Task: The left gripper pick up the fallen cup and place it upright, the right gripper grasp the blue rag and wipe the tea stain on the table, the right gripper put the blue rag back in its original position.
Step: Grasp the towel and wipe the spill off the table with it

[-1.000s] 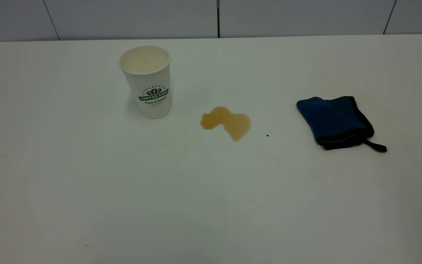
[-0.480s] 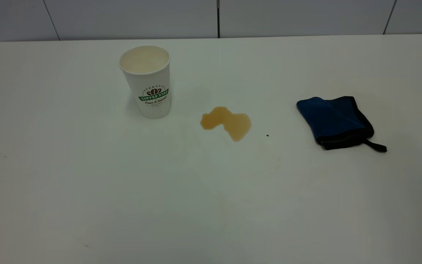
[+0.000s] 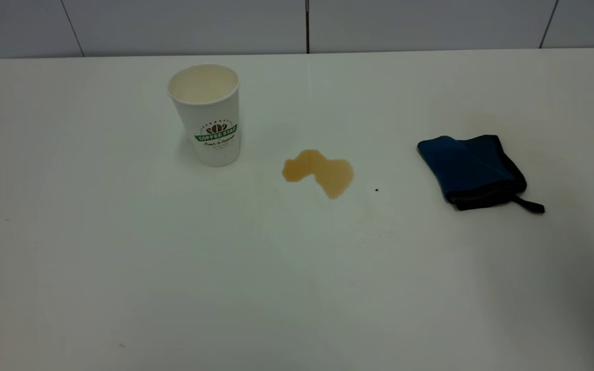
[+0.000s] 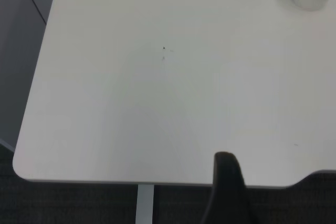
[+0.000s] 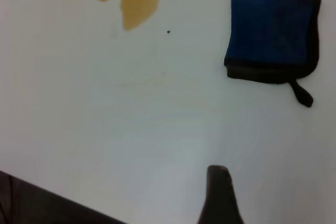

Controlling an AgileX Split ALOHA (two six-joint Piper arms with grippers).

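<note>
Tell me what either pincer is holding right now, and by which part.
Nothing is held: the cup stands alone and the blue rag lies untouched on the table.

Cup (image 3: pixel 210 114): white paper, cream interior, green banner lettered "COFFEE STAR" under a brown bean logo. Tea stain (image 3: pixel 319 171): amber-brown. Blue rag (image 3: pixel 471 169): dark blue, black edging (black loop strap too). Table (image 3: pixel 173 268): plain white, few tiny dark specks.

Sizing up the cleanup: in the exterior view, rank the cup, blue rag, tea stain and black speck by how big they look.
1. blue rag and cup, too alike to rank
2. tea stain
3. black speck, tiny
</note>
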